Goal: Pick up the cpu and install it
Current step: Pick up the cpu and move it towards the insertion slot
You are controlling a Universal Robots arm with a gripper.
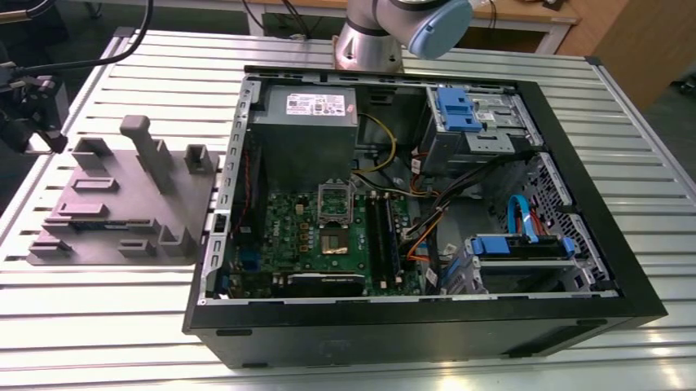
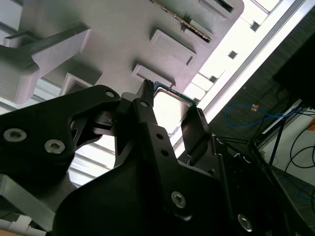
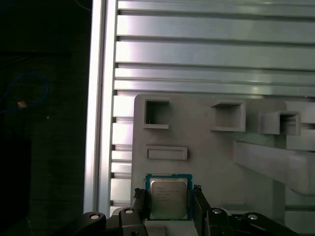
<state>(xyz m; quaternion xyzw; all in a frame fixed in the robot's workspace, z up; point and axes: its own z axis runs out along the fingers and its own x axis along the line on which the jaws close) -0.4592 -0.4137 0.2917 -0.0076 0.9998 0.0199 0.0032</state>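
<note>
The cpu [image 3: 169, 197], a small square chip with a silvery metal top and thin green rim, sits between my gripper's [image 3: 169, 192] two black fingers [image 3: 140, 202], which press on its opposite edges. In the second wrist view the cpu [image 2: 170, 105] shows from another side, held in the gripper [image 2: 172, 101] in front of the grey fixture plate [image 2: 123, 34]. In the exterior view the gripper [image 1: 35, 110] hangs at the table's far left edge, beside the fixture plate [image 1: 120, 204]. The green board [image 1: 326, 244] with its metal socket [image 1: 335, 204] lies inside the open computer case [image 1: 435, 326].
The grey fixture plate carries upright blocks and posts [image 1: 147, 151]. Inside the case stand a grey metal box [image 1: 310, 122], black memory sticks [image 1: 383, 232], cable bundles [image 1: 435, 220] and blue drive brackets [image 1: 522, 244]. The arm's base [image 1: 370, 41] is behind the case on the slatted metal table [image 1: 109, 326].
</note>
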